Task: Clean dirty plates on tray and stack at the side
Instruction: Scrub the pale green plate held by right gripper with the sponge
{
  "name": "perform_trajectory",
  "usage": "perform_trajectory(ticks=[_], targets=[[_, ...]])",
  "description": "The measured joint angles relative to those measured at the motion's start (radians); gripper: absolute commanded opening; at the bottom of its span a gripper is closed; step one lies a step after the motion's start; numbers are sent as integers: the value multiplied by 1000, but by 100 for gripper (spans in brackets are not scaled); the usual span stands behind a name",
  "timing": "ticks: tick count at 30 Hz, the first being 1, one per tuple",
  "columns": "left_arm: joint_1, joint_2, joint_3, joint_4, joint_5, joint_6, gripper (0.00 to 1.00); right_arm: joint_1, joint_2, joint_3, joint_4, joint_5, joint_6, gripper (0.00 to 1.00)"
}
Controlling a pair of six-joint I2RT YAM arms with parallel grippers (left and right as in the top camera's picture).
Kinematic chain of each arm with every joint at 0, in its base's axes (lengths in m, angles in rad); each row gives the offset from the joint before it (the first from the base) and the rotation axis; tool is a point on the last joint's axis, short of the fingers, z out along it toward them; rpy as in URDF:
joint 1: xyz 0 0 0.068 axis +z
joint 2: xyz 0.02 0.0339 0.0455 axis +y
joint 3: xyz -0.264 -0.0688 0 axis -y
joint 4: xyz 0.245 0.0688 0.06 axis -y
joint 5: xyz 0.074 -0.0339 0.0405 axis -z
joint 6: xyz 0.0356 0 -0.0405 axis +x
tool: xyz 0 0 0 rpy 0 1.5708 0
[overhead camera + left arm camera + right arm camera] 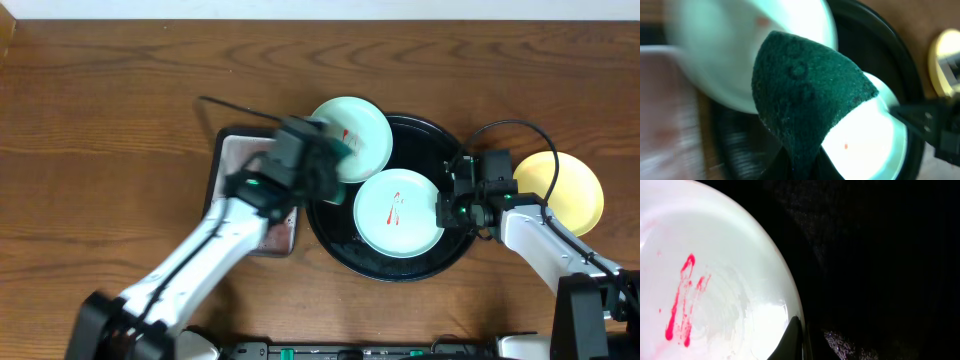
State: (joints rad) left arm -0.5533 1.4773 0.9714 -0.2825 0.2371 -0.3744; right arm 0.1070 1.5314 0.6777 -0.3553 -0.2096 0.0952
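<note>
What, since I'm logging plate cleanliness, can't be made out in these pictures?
Overhead: the blurred left gripper covers part of the rear mint plate.
Left wrist: the green scouring pad covers the middle of the view; plates blurred.
Right wrist: front mint plate cut by frame edges; right gripper grip on rim unclear.

A plate (725, 255) streaked with red sauce (682, 310) fills the left, lying in the black tray (880, 270). An end effector finger (793, 340) sits at its rim.
</note>
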Motion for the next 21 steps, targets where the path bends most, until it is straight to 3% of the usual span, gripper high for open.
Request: perform_trajectory(ticks=[6, 15, 21], targets=[[-157, 164, 6, 126, 27, -68, 7, 0, 0, 0, -1, -5, 0, 1], [-225, 384, 258, -66, 53, -76, 7, 0, 0, -1, -2, -10, 0, 1], [-234, 428, 333, -71, 53, -74, 8, 0, 0, -1, -1, -11, 0, 1]])
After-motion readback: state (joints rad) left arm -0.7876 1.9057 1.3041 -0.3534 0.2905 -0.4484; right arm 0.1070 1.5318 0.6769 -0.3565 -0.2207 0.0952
